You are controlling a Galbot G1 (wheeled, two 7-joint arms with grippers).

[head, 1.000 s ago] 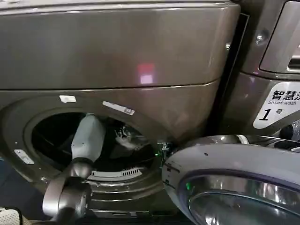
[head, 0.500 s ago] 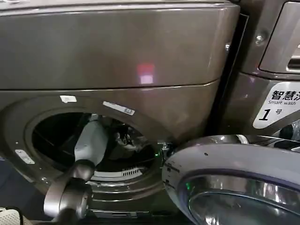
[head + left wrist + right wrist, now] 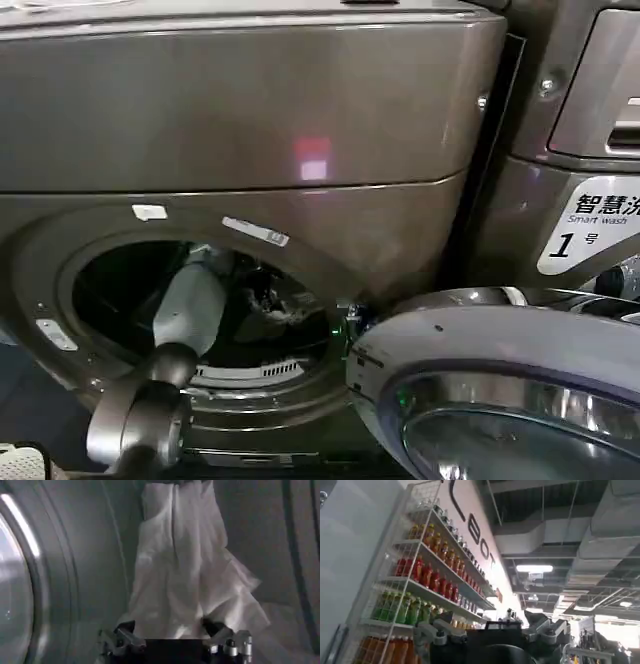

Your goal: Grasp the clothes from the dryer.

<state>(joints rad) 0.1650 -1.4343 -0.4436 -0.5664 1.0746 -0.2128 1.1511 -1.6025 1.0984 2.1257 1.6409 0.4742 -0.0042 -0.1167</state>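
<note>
Left tool (image 3: 172,635) deeper toward clothes (image 3: 185,570)

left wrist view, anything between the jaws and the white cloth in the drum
Nothing: left gripper stands open right at the white cloth, which reaches into the gap between them.

Two front-loading machines: one dryer (image 3: 250,130) with dark drum, one neighbouring machine (image 3: 580,150) with "Smart wash 1" label. One open round door (image 3: 500,390). One red light (image 3: 312,158) on dryer front. One white cloth (image 3: 187,575) inside drum. Two grippers: left gripper (image 3: 175,642), right gripper (image 3: 492,635). One wire shelf rack (image 3: 420,580), five tiers of bottles visible.
</note>
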